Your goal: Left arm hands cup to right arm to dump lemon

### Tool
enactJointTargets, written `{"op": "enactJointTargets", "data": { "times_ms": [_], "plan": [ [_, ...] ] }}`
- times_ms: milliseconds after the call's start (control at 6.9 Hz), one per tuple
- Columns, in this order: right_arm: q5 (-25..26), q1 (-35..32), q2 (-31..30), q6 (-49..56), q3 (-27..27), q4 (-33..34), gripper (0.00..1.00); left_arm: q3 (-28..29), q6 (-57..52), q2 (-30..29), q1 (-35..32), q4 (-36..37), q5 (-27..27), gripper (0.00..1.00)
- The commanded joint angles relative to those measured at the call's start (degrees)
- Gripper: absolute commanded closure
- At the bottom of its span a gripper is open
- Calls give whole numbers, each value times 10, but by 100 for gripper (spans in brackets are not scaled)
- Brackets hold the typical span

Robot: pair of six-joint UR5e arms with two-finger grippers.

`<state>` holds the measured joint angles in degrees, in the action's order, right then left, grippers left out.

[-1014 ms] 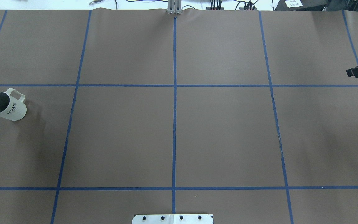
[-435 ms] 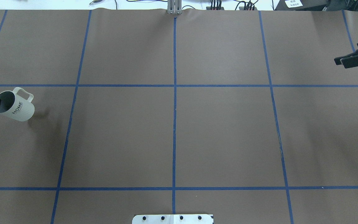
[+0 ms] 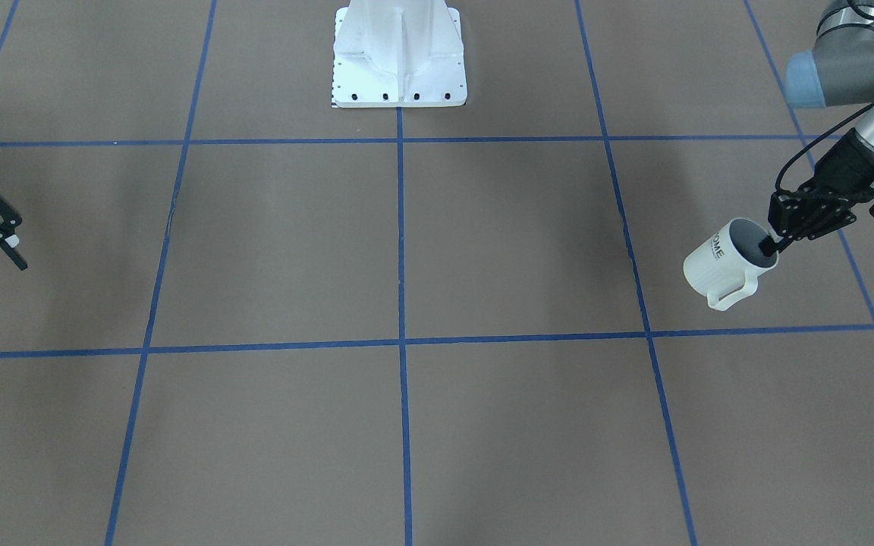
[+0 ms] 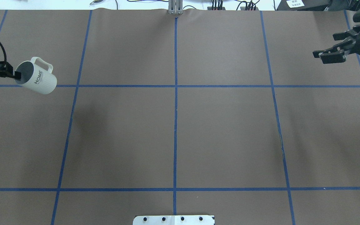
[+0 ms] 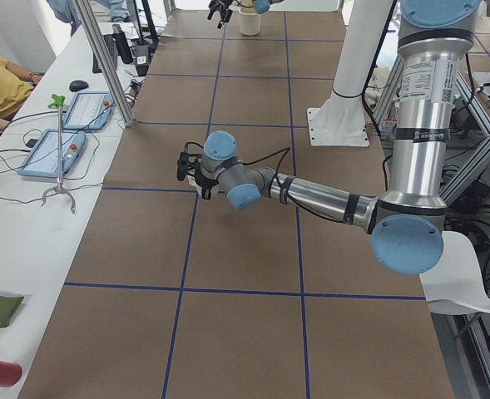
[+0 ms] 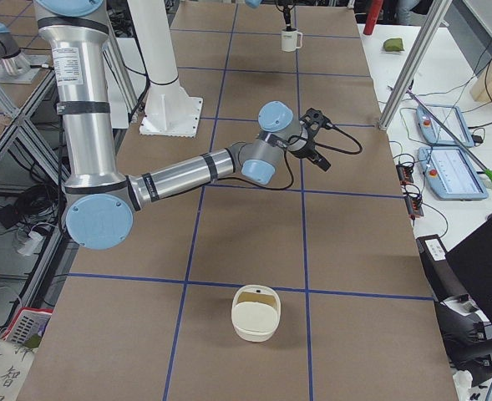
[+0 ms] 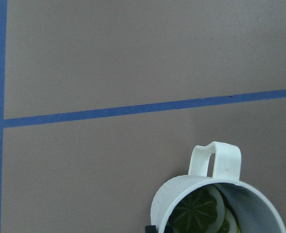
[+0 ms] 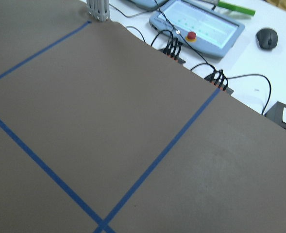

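The white cup point(image 4: 41, 80) with "HOME" lettering hangs tilted above the table at the left, its handle on the far side. My left gripper point(image 4: 17, 74) is shut on the cup's rim, one finger inside the mouth. The front view shows the same grip point(image 3: 771, 244) on the cup point(image 3: 718, 262). In the left wrist view the lemon point(image 7: 196, 213), a round slice with a pale rim, lies inside the cup point(image 7: 225, 162). My right gripper point(image 4: 320, 56) is open and empty, in the air at the far right; it also shows in the front view point(image 3: 18, 244).
The brown table has blue tape grid lines. The white robot base plate point(image 4: 173, 219) sits at the near edge. A cream basket point(image 6: 256, 313) stands on the table toward the robot's right end. Control tablets point(image 8: 196, 24) and cables lie beyond the far edge.
My left gripper has carried the cup upward, away from the robot and to the right. My right gripper has moved left toward the table's middle and farther from the robot, still open.
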<state>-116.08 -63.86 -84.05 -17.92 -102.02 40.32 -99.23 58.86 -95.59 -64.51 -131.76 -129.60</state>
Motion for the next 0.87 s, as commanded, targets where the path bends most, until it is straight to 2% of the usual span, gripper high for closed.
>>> {"op": "enactJointTargets", "data": {
  "times_ms": [0, 290, 580, 725],
  "plan": [
    [129, 75, 50, -17, 21, -33, 2, 4, 138, -113, 3, 34, 0, 100],
    [286, 175, 123, -17, 45, -31, 1, -3, 227, -223, 9, 147, 0, 100],
    [390, 254, 188, -16, 69, -35, 1, 14, 334, -301, 66, 150, 21, 100],
    [427, 275, 201, -14, 69, -34, 1, 32, 367, -333, 84, 150, 46, 100]
  ]
}}
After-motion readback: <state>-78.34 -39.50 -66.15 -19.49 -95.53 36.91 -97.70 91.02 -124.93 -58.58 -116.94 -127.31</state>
